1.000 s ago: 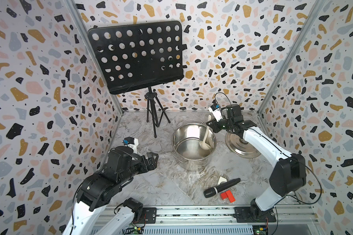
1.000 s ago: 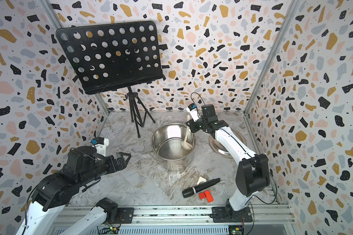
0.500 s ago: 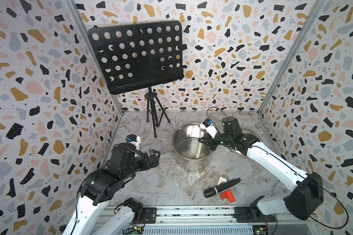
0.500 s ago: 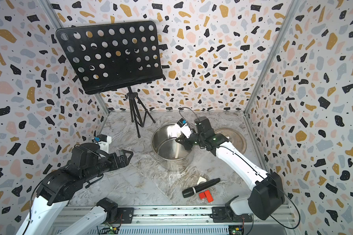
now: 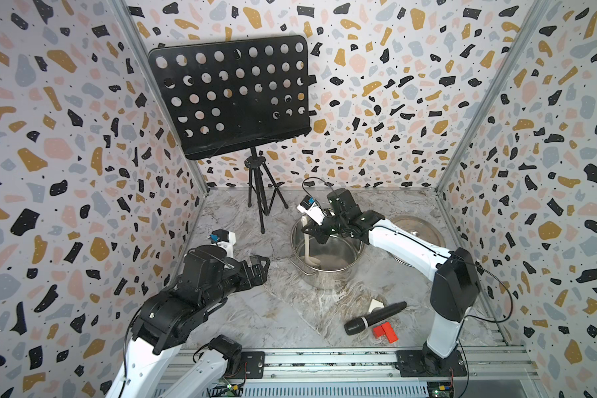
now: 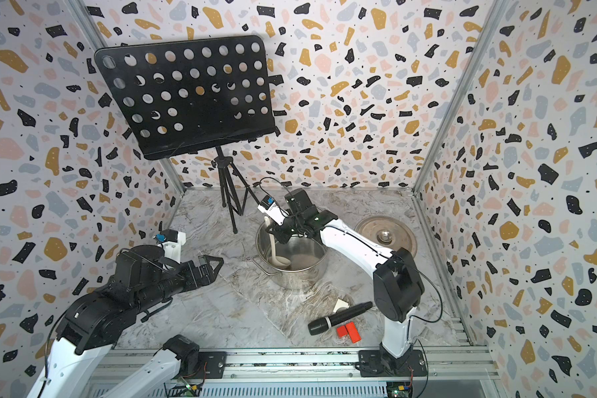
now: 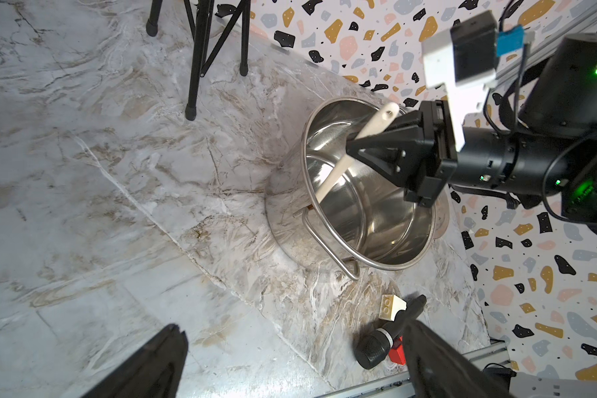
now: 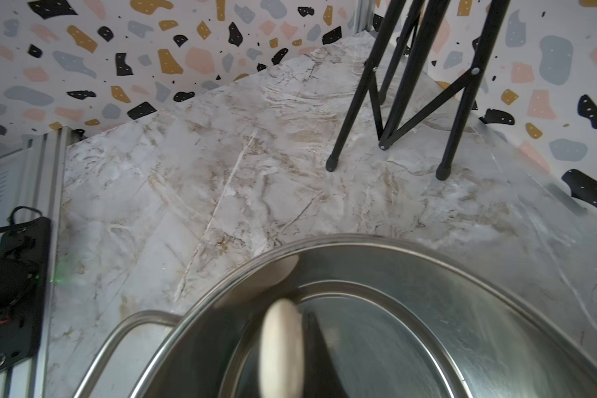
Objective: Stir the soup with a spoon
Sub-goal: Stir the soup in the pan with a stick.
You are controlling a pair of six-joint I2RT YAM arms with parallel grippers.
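While the right gripper [image 5: 308, 230] pinches the spoon [image 5: 305, 246] handle, its bowl sits low in the pot [image 5: 328, 281], by the left wall | left gripper [image 5: 261, 270] spread, idle | advice: stir in slow circles, avoid the rim.

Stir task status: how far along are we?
Done: lid lies on the table beside the pot; spoon is picked up. In hand: right gripper shut on the spoon's handle, bowl down inside the pot. Remaining: the stirring itself; one frame can't show how much. Left gripper open, empty, apart from the pot.
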